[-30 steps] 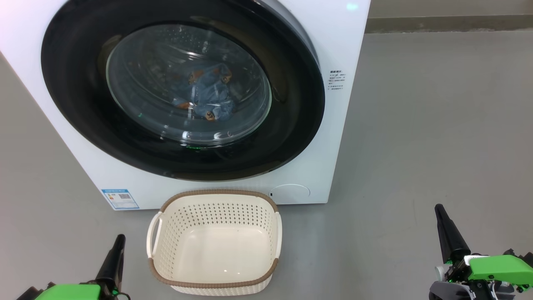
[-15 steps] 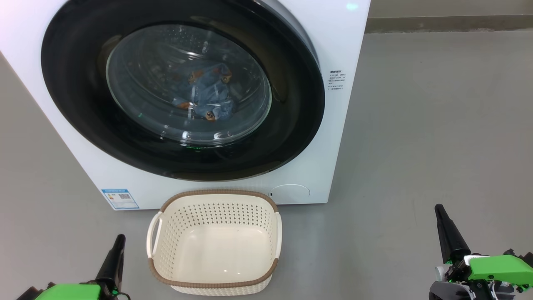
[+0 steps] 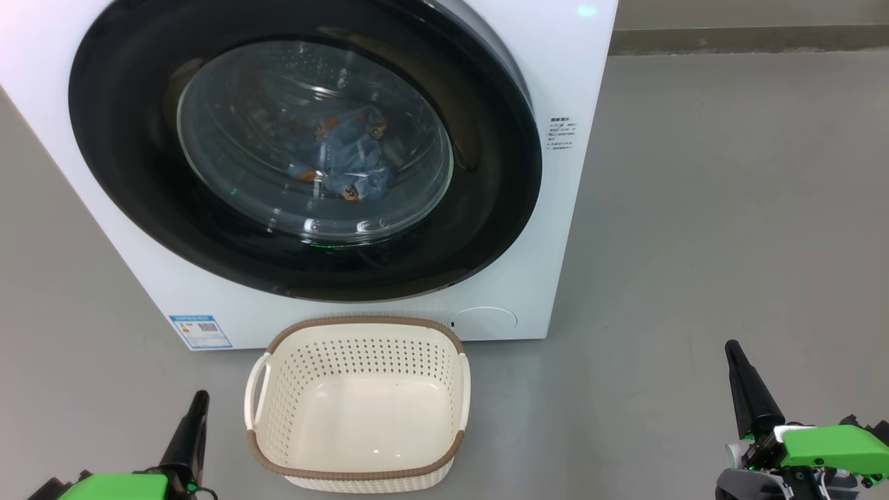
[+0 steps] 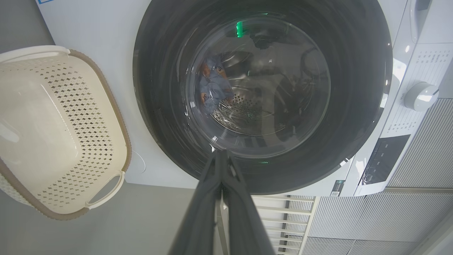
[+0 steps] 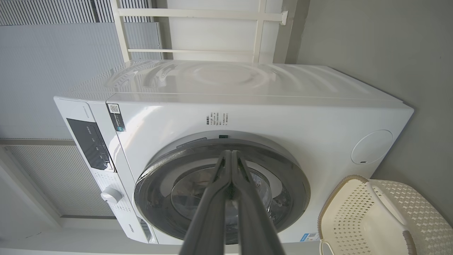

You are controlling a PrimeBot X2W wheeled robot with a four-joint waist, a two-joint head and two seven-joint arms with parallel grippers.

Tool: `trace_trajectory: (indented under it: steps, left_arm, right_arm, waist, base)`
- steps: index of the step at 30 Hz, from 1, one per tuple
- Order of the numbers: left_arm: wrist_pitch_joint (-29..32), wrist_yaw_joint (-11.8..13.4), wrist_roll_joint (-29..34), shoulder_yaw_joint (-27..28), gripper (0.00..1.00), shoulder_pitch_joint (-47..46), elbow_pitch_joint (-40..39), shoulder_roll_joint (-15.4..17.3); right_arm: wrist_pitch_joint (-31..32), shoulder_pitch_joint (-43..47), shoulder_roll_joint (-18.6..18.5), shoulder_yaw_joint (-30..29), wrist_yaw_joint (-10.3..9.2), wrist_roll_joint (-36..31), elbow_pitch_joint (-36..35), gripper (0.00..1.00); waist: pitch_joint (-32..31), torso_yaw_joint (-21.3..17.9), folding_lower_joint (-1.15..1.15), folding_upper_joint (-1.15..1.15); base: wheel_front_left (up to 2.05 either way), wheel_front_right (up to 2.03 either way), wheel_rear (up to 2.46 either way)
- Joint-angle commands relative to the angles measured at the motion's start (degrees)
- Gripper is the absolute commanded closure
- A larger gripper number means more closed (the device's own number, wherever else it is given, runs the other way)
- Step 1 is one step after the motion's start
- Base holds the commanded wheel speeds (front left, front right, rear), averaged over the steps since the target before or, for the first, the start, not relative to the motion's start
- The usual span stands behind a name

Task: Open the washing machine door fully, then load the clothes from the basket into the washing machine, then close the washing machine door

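Clothes (image 3: 345,164) sat behind the washing machine door (image 3: 125,173); if unlatched, it might swing open. Left gripper (image 3: 198,404) and right gripper (image 3: 735,358), in front of that door, were pinched together, empty.

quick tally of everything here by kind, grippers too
washing machine: 1
washing machine door, closed: 1
basket, empty: 1
clothes bundle behind the glass: 1
grippers, both shut: 2, left gripper and right gripper
total: 6

One washing machine (image 3: 564,69), one basket (image 3: 361,357)
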Motion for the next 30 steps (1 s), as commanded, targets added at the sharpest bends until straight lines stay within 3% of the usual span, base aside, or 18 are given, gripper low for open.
trace_trajectory:
  steps: [1, 30]
  left_arm:
    - [0.2, -0.1, -0.5, 2.0, 1.0, -2.8, -1.0, 0.7]
    - [0.2, -0.1, -0.5, 2.0, 1.0, -2.8, -1.0, 0.7]
  right_arm:
    - [0.5, -0.8, -0.2, 1.2, 0.09, 0.1, -1.7, 1.0]
    - [0.5, -0.8, -0.2, 1.2, 0.09, 0.1, -1.7, 1.0]
  waist:
    - [0.0, 0.0, 0.0, 0.0]
    - [0.0, 0.0, 0.0, 0.0]
  base:
    - [0.0, 0.0, 0.0]
    - [0.0, 0.0, 0.0]
